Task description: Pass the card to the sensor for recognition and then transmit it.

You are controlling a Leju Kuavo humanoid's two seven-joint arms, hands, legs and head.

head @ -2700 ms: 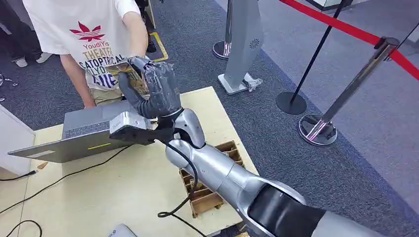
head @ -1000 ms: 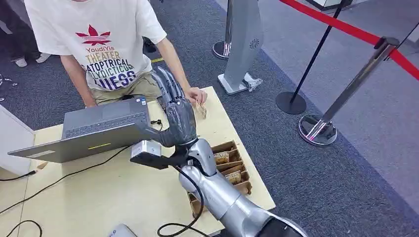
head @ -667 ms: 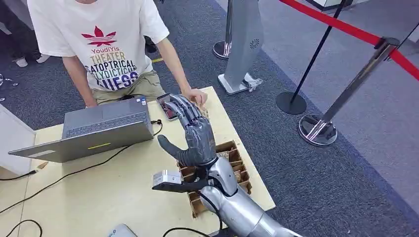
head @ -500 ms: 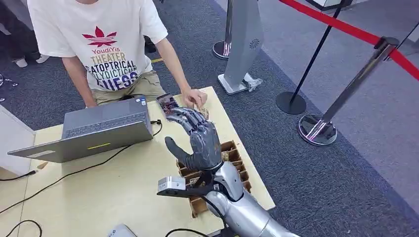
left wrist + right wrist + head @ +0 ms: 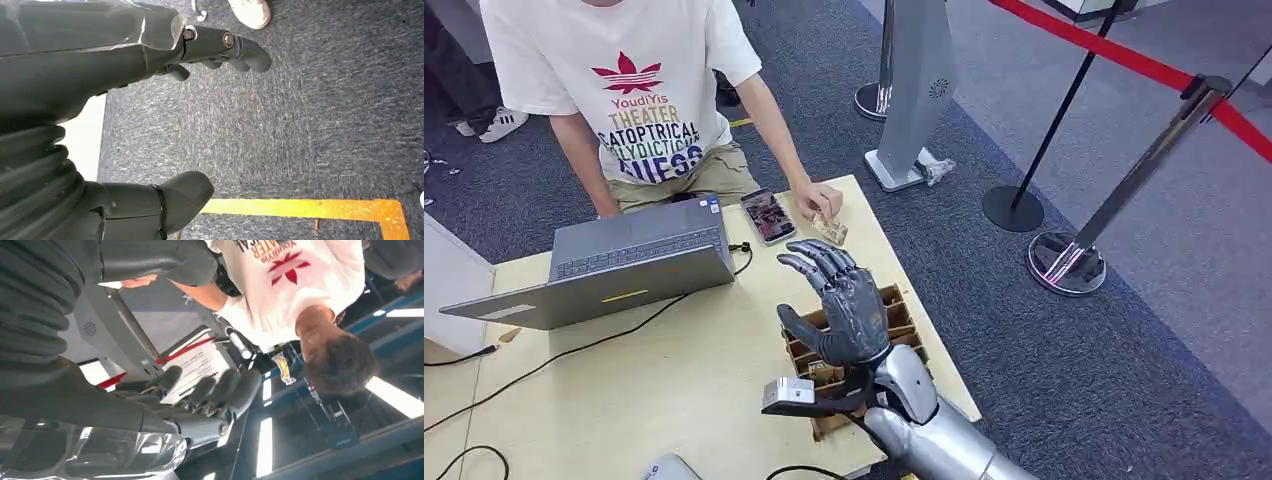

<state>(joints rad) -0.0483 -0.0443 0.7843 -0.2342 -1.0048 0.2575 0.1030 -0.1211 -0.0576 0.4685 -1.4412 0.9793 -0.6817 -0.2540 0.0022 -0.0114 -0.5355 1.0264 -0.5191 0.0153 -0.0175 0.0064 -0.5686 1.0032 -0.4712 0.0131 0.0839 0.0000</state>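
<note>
1. The table (image 5: 674,380) carries the work, and a person (image 5: 639,90) sits at its far side, beyond the fingertips of the right hand (image 5: 839,305).
2. A laptop (image 5: 624,255) stands well off to the thumb side of that hand, and nothing about it calls for a touch.
3. The slotted cardboard tray (image 5: 904,335) lies directly under the palm and wrist; I judge the step in hand to be going back to it for another card, so the hand should descend straight and slowly to avoid knocking the dividers.
4. The right hand is empty, fingers spread and slightly curled, thumb held wide.
5. The left hand (image 5: 125,65) hangs over the carpet, holding nothing, fingers loosely curled and apart from the thumb.
6. A phone (image 5: 768,215) lies just past the fingertips; it may serve as the sensor, though I cannot tell.
7. The card (image 5: 828,229) lies on the table under the person's hand (image 5: 819,197), beyond the fingertips.
8. For the next pick, pinch 1 card by its upper edge between thumb and fingers, and lift it clear before swinging toward the phone.
</note>
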